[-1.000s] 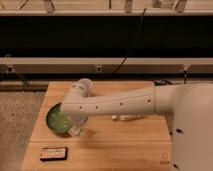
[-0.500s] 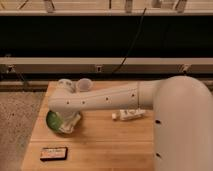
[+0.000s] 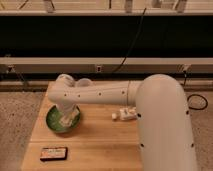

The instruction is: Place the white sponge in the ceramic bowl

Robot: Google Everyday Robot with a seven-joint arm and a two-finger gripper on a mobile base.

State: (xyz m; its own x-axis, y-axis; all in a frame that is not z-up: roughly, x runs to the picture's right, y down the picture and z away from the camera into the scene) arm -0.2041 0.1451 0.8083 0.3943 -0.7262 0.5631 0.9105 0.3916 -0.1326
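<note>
The white sponge [image 3: 65, 120] shows as a pale block at the left centre of the frame, inside the ceramic bowl [image 3: 54, 123], toward the bowl's right half. It sits directly under the tip of the arm, where the gripper [image 3: 66, 114] comes down into the bowl; sponge and gripper meet in one pale patch, so whether the fingers clasp the sponge or stand clear of it cannot be told. The green bowl rests on the left part of the wooden table [image 3: 100, 145], with its darker rim visible around the left and lower edges.

The white arm [image 3: 100, 94] reaches from the large rounded body at the right of the frame across to the bowl, hiding the bowl's upper edge. Right of the bowl, near the frame's centre, lies a white tube-like package [image 3: 126, 114]. At the lower left of the table lies a black flat item with an orange stripe [image 3: 53, 153], well apart from the bowl.
</note>
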